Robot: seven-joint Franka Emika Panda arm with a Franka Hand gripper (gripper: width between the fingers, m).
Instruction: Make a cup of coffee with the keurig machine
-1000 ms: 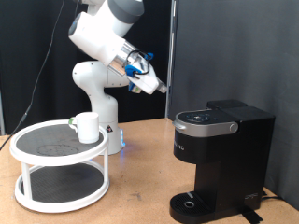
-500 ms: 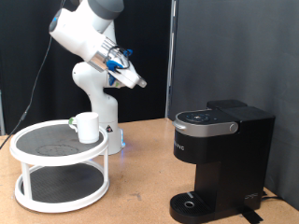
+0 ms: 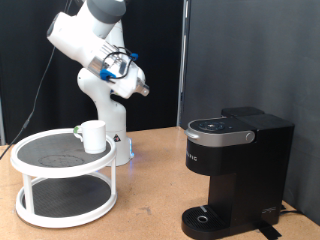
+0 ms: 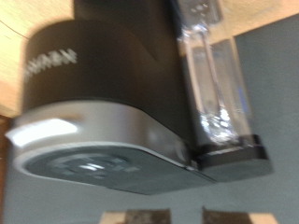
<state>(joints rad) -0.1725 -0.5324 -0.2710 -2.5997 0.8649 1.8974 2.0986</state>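
Observation:
The white cup (image 3: pixel 93 136) stands upright on the top tier of a round white stand, at the exterior view's left. The black keurig machine (image 3: pixel 235 170) stands at the right with its lid down and nothing on its drip base. My gripper (image 3: pixel 141 88) hangs in the air above and between them, a little nearer the cup, touching nothing. In the wrist view the machine (image 4: pixel 103 93) shows blurred from above, with its grey button panel. The gripper (image 4: pixel 185 217) is open and empty, with its two fingertips apart at the frame's edge.
The two-tier round white stand (image 3: pixel 62 168) takes up the exterior view's lower left. The robot's white base (image 3: pixel 105 120) stands just behind it. A clear water tank (image 4: pixel 213 84) sits on the machine's side. A black curtain hangs behind the wooden table (image 3: pixel 150 200).
The arm has swung towards the exterior view's left, away from above the machine and towards the stand with the cup. Cup and machine have not moved.

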